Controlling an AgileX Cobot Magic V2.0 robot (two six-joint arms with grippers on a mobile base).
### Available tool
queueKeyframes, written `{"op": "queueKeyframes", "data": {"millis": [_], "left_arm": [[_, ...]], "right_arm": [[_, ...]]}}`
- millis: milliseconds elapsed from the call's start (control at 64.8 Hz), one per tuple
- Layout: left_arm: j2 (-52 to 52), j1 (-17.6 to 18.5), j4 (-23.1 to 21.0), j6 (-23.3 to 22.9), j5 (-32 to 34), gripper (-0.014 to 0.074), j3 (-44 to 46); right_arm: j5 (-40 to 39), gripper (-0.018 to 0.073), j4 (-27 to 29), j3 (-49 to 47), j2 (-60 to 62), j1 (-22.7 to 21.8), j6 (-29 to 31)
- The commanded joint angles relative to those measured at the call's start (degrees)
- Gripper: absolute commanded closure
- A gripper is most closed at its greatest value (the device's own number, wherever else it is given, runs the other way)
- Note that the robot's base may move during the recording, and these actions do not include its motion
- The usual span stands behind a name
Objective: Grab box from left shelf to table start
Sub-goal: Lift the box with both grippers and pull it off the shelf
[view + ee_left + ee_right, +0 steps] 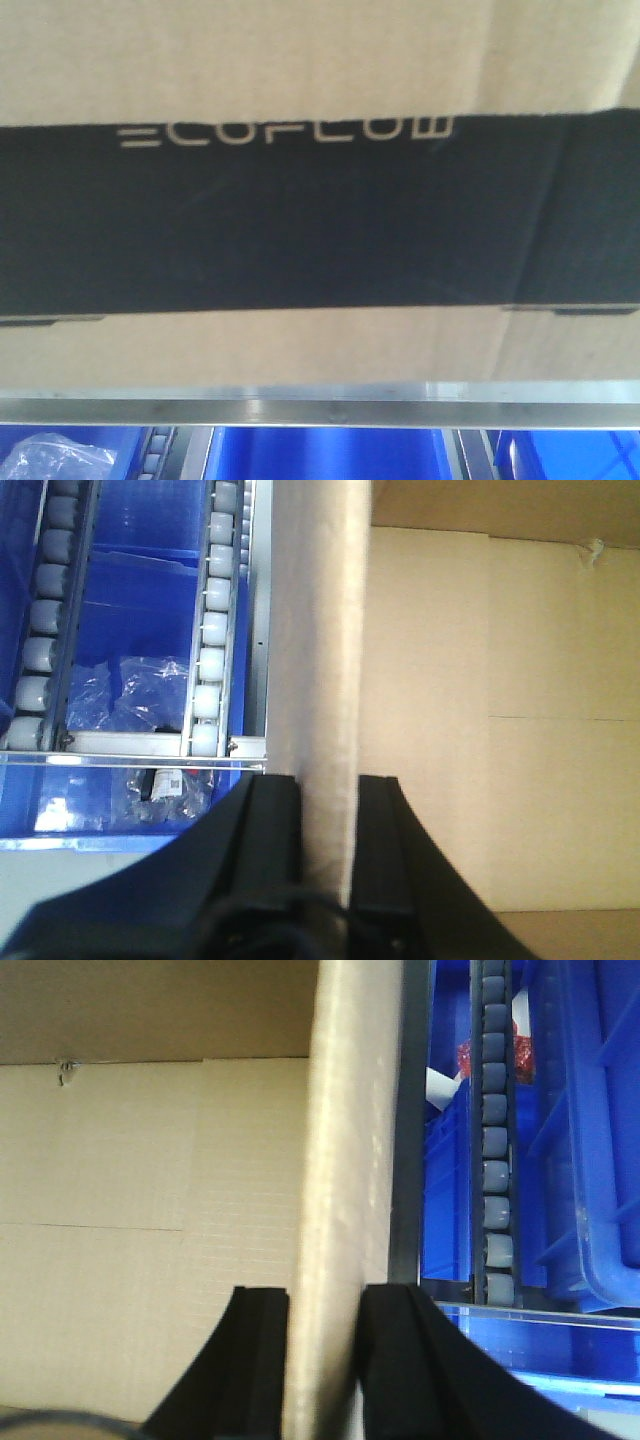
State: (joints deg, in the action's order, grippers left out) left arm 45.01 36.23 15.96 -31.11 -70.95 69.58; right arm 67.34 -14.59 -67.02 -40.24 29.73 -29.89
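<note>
The box (300,60) sits on the shelf (320,405) and fills your front view, with the shelf's silver front edge at 6 o'clock. Judge it stiff but bulky corrugated card, open-topped and probably light. Its thin side walls could flex or tear, so take a wall deep between each pair of fingers and lift evenly.

The left gripper (328,815) is closed onto the left wall, one finger inside and one outside. The right gripper (325,1310) pinches the right wall likewise.

Only the wrist views show these grips and the box's bare interior. The left one also shows rollers (213,630) at 10 o'clock. Only the front view shows the ECOFLOW panel (300,220), with bins (330,455) below.
</note>
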Motion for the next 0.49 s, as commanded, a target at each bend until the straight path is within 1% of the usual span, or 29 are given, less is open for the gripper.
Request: {"op": "queueKeyframes", "data": {"millis": [0, 170, 293, 479], "left_arm": [[-0.9, 0.1, 3.9, -0.3, 7.8, 0.0699, 2.0], [-0.9, 0.1, 3.9, -0.3, 9.7, 0.0699, 2.0], [-0.9, 0.1, 3.9, -0.3, 9.5, 0.0699, 2.0], [-0.9, 0.1, 3.7, -0.3, 8.2, 0.0699, 2.0]], "right_arm": [[-6.1, 0.0502, -3.3, -1.8, 1.3, 0.0, 0.6], [-8.0, 0.0502, -3.3, 1.6, 2.9, 0.0, 0.6], [-11.9, 0.0502, -3.3, 3.8, 4.2, 0.0, 0.6], [-13.0, 0.0503, -3.8, 3.8, 4.2, 0.0, 0.6]]}}
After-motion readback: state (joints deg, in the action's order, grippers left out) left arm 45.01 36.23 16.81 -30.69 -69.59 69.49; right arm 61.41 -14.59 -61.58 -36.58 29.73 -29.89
